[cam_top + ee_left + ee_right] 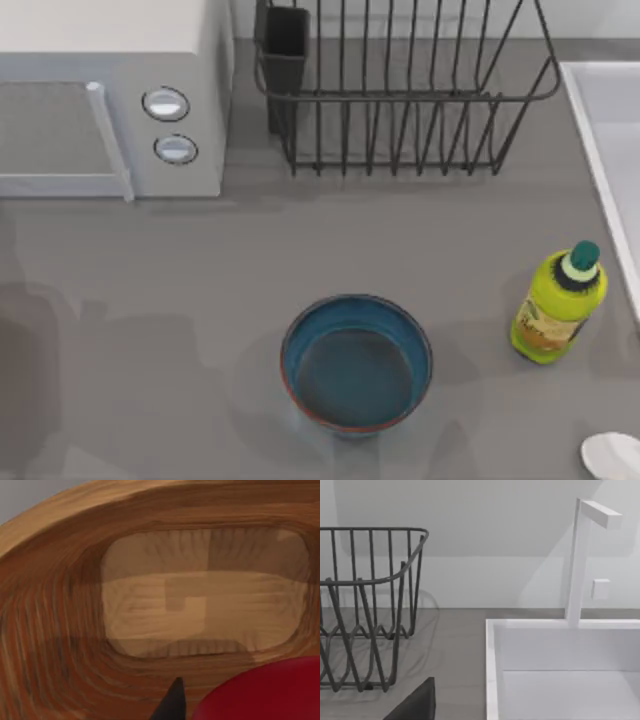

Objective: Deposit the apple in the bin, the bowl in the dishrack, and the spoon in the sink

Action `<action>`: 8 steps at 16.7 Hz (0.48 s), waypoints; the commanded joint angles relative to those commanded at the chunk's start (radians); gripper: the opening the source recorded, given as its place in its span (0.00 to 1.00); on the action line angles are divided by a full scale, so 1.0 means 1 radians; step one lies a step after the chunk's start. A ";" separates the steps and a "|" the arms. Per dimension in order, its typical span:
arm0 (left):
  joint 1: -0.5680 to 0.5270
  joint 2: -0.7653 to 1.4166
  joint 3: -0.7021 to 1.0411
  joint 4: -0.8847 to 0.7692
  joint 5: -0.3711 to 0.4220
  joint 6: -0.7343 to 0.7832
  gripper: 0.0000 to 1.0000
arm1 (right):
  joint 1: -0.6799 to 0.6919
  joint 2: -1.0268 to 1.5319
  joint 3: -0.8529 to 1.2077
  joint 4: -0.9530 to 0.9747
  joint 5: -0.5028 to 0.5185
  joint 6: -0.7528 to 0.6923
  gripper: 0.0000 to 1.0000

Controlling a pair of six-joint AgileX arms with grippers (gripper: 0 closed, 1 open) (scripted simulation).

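The apple (265,692) hangs right over the wooden bin (50,645), a dark fingertip (172,702) of the left gripper beside it, grip unclear. The bowl (356,362) sits mid-table, the spoon (612,455) at the right edge near the sink (560,675), the dishrack (400,90) empty.

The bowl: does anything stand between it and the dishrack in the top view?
Nothing visible does. The bowl sits on bare grey table, and the stretch up to the dishrack holds nothing. The yellow-green bottle stands off to the right, outside that path.
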 joint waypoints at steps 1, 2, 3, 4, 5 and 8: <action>0.000 0.000 0.000 0.000 0.000 0.000 0.00 | 0.000 0.000 0.000 0.000 0.000 0.000 1.00; 0.000 0.000 0.000 0.000 0.000 0.000 0.00 | 0.000 0.000 0.000 0.000 0.000 0.000 1.00; 0.000 0.000 0.000 0.000 0.000 0.000 0.00 | 0.000 0.000 0.000 0.000 0.000 0.000 1.00; 0.000 0.000 0.000 0.000 0.000 0.000 0.08 | 0.000 0.000 0.000 0.000 0.000 0.000 1.00; 0.000 0.000 0.000 0.000 0.000 0.000 0.15 | 0.000 0.000 0.000 0.000 0.000 0.000 1.00; 0.000 0.000 0.000 0.000 0.000 0.000 0.38 | 0.000 0.000 0.000 0.000 0.000 0.000 1.00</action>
